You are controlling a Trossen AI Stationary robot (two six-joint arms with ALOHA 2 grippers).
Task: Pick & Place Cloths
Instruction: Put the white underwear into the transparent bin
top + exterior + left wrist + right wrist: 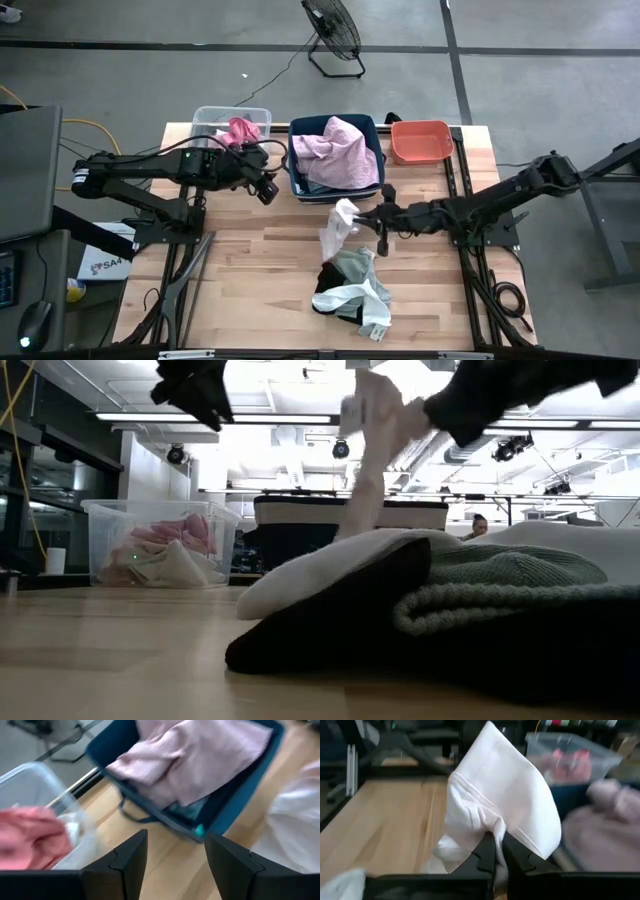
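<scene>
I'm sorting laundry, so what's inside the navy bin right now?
In the navy bin a light pink cloth lies heaped on top, with a bit of blue fabric showing under it. Whatever lies deeper is covered.

Right hand (379, 219) clamped on white cloth (339, 228), left hand (267, 189) beside navy bin (296, 152)

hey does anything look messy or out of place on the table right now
Not the light pink cloth: it is heaped in the navy bin and lies within its rim. Loose cloths lie in a pile on the table. The right pincer holds a white cloth in the air, so that is not spillage.
</scene>
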